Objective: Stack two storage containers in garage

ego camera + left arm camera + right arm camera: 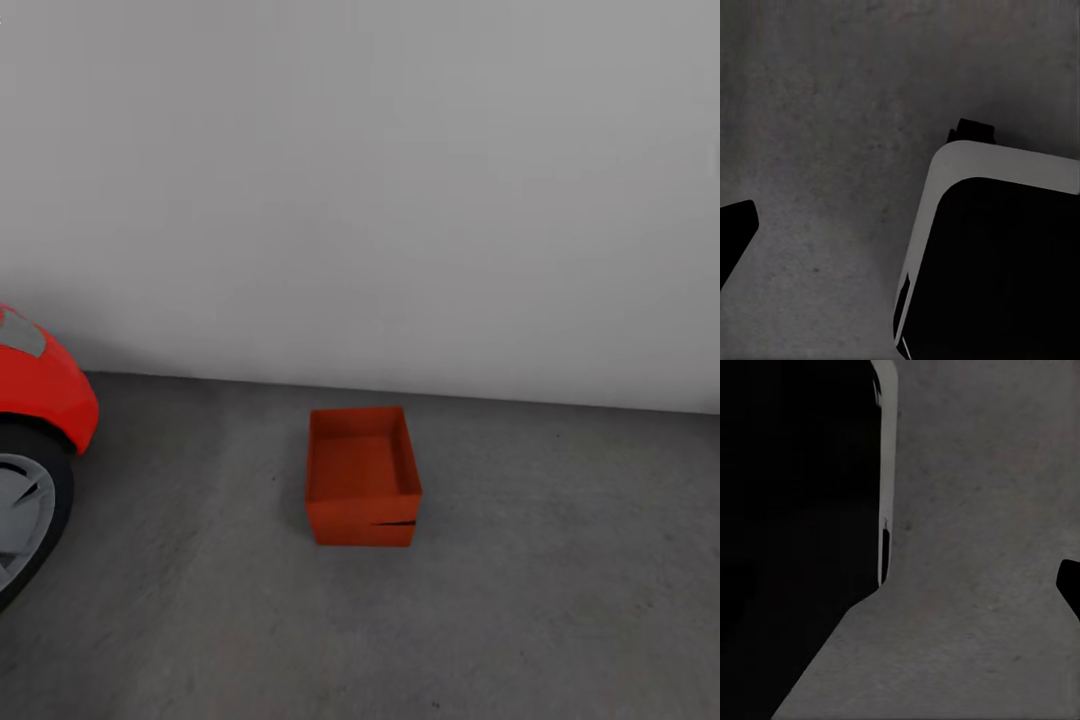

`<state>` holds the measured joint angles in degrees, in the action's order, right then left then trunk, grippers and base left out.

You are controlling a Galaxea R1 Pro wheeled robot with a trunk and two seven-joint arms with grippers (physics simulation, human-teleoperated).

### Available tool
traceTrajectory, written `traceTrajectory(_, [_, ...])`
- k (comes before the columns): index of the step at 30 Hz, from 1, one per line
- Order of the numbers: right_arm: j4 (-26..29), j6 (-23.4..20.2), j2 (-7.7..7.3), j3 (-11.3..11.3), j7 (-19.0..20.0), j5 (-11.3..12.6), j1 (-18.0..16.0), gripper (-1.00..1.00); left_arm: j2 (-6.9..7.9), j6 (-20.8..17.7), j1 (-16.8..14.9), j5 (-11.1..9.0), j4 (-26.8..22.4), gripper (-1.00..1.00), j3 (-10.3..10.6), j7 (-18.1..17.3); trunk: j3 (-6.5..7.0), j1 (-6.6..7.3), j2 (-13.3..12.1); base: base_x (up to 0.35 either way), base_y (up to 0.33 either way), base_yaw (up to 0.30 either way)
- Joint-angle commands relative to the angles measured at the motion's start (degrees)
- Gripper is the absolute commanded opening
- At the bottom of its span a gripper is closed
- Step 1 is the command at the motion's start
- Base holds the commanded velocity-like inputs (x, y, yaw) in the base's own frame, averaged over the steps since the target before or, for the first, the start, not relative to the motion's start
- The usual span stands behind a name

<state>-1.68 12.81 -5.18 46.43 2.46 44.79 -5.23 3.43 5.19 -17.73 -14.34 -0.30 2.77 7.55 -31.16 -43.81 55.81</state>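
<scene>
jaws first: we can't tell how either set stands. in the left wrist view we get one black finger tip (735,229) poking in at the frame edge over the floor (825,112), nothing between or against it that we can see. the robot's base (997,255), black with a pale grey rim, sits in that same view on the concrete. in the right wrist view we get another sliver of black finger (1070,585) at the edge, also over bare concrete, touching nothing visible, plus the base body as a large dark mass with a pale rim. partner fingers are out of frame in both, so spread or pressed together: cannot tell. neither one is seen carrying anything.

head view, left to right:
- red car (40,385), one, cut off by the left edge. front fender and one wheel (25,515) with a grey rim showing. it stands on the floor, well apart from the box.
- storage container (362,478), orange-red, open top, nothing inside. it sits on the dark grey concrete near the middle, short of the wall, slightly skewed.
- a thin dark slit runs along the lower part of its near face towards the right corner. we read that as a seam between two nested or stacked boxes, but can't confirm; countable with certainty: one.
- pale grey wall (400,180) behind, one, plain, meeting the floor in a straight line behind the box.
</scene>
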Motion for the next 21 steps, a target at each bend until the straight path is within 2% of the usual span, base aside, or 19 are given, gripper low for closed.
traceTrajectory(1, [-0.2, 0.3, 0.20, 0.5, 0.2, 0.6, 0.0, 1.00, 0.00, 0.2, 0.0, -0.4, 0.0, 1.00, 0.3, 0.1, 0.05, 0.00, 0.0, 0.000, 0.000, 0.000])
traceTrajectory(6, [-0.2, 0.3, 0.86, 0.4, -0.1, 0.6, 0.0, 1.00, 0.00, 0.2, 0.0, -0.4, 0.0, 1.00, 0.3, 0.1, 0.51, 0.00, 0.0, 0.000, 0.000, 0.000])
traceTrajectory(21, [-0.2, 0.3, 1.13, 0.5, -0.1, 0.6, 0.0, 1.00, 0.00, 0.2, 0.0, -0.4, 0.0, 1.00, 0.3, 0.1, 1.91, 0.00, 0.0, 0.000, 0.000, 0.000])
